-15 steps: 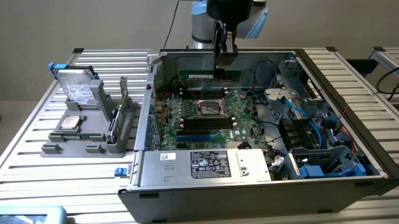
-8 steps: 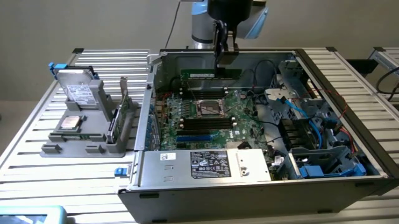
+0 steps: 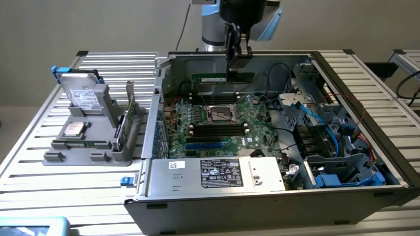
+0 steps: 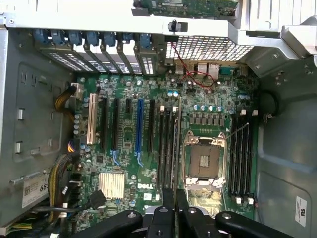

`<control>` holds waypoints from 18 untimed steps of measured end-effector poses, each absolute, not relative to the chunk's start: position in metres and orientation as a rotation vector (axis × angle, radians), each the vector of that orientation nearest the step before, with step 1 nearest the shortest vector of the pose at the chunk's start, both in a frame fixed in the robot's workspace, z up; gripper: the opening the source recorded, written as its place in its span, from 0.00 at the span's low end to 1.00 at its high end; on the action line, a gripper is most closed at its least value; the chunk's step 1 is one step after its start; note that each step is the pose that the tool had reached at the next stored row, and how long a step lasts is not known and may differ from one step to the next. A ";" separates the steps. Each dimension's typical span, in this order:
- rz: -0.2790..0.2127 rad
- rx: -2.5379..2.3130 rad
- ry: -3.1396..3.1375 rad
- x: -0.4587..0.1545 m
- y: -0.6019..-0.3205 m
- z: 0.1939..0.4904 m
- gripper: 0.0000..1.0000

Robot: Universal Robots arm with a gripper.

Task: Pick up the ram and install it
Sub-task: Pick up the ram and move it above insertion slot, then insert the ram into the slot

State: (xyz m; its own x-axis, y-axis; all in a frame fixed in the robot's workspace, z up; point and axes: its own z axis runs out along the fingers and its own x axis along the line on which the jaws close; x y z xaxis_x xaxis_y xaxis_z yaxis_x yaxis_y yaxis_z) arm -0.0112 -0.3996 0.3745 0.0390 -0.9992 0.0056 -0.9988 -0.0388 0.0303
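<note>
Slatted table (image 3: 66, 196) bears an open case (image 3: 262, 211), and beyond its motherboard (image 3: 259, 130) the gripper (image 3: 231, 68), fingers narrow, pinches the ram (image 3: 213, 77) mid-length by its top edge, likely a light, stiff, fragile stick, above the far slots.

Arm link (image 3: 210, 40): a smooth silver-grey cylinder. The joint cap (image 3: 270, 25) is light blue with a rounded edge. The wrist block (image 3: 243, 10) above the claw (image 3: 232, 66) is matte black and round. A thin dark cable (image 3: 186, 22) runs close beside the link.

The claw is black with silvery metal parts and two long, flat, narrow fingers (image 3: 229, 44).

Wrist view: the claw (image 4: 173, 193) base is glossy black. Its rounded linkage bars (image 4: 119, 222) fan out on both sides, each ending in a round pivot pin. The fingers (image 4: 168, 204) are slim and straight-edged and taper toward the tips.
</note>
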 end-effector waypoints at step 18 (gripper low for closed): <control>-0.026 2.270 -2.134 -0.009 -0.387 0.348 0.13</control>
